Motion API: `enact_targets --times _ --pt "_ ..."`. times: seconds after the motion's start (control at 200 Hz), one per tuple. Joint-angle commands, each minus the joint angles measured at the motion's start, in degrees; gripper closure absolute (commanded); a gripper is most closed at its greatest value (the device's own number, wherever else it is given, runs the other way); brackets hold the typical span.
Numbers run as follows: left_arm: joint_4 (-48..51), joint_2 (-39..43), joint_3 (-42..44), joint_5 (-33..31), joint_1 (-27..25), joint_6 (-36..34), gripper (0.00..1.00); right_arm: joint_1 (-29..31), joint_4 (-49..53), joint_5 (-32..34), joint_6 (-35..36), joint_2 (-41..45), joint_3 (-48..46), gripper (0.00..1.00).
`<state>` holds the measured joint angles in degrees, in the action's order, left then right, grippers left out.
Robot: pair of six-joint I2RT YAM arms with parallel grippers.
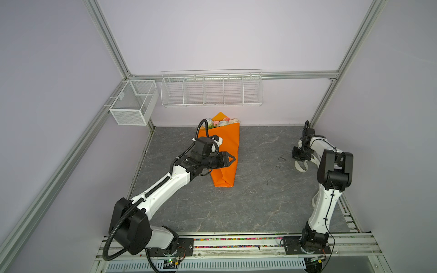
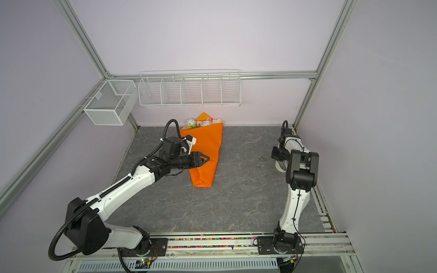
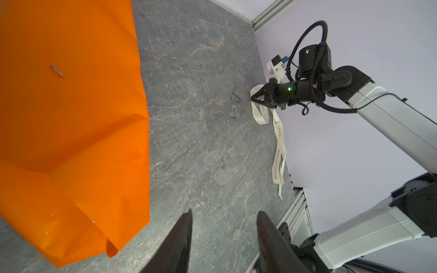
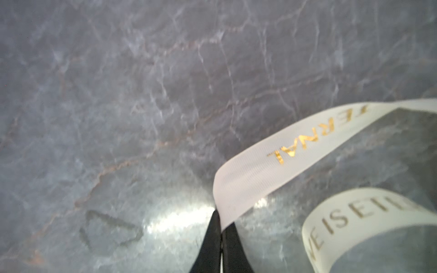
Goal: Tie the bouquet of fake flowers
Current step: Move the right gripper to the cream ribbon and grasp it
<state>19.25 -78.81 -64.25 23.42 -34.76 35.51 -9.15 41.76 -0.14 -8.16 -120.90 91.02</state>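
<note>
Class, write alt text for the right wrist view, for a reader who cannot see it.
The right end effector is shut on a cream ribbon with gold lettering, which curls away over the grey marbled table.

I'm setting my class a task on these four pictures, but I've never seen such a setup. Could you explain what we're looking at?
A robot with two arms, left arm and right arm, works at a grey table. Two pictures look down from overhead; the other two come from cameras on the wrists. On the table lies the bouquet of fake flowers, wrapped in orange paper. The left gripper is open near the wrap, holding nothing. The right gripper is shut on a cream ribbon with gold lettering.
</note>
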Motion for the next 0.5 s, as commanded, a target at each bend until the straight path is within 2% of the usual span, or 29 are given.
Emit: enact_targets --times 0.0,0.085,0.205,0.295,0.35,0.43,0.495 --pt "3.19 3.60 0.18 -4.77 0.75 -3.42 0.56 0.86 -1.12 -8.36 -0.84 14.37 -5.40 0.93" --pt "4.09 6.66 1.07 -7.83 1.59 -4.25 0.57 2.84 -1.62 -16.08 -1.77 24.08 -9.32 0.93" --pt "2.74 11.56 3.91 -10.30 3.19 -4.07 0.57 7.61 2.12 -24.94 -0.72 35.51 -10.18 0.93" --pt "0.22 15.70 6.87 -10.38 4.10 -3.93 0.58 11.37 2.25 -28.94 -2.09 42.72 -9.41 0.93" --pt "-3.54 17.82 9.21 -8.48 4.12 -4.04 0.57 12.85 1.45 -30.97 -3.66 45.62 -8.18 0.93" --pt "-10.11 19.22 12.30 -2.06 4.05 -3.60 0.55 15.67 -0.83 -35.03 -6.02 48.57 -5.27 0.93" --pt "-15.34 18.85 13.67 3.08 3.55 -2.74 0.46 18.42 -2.17 -34.72 -8.80 49.80 -2.64 0.93"
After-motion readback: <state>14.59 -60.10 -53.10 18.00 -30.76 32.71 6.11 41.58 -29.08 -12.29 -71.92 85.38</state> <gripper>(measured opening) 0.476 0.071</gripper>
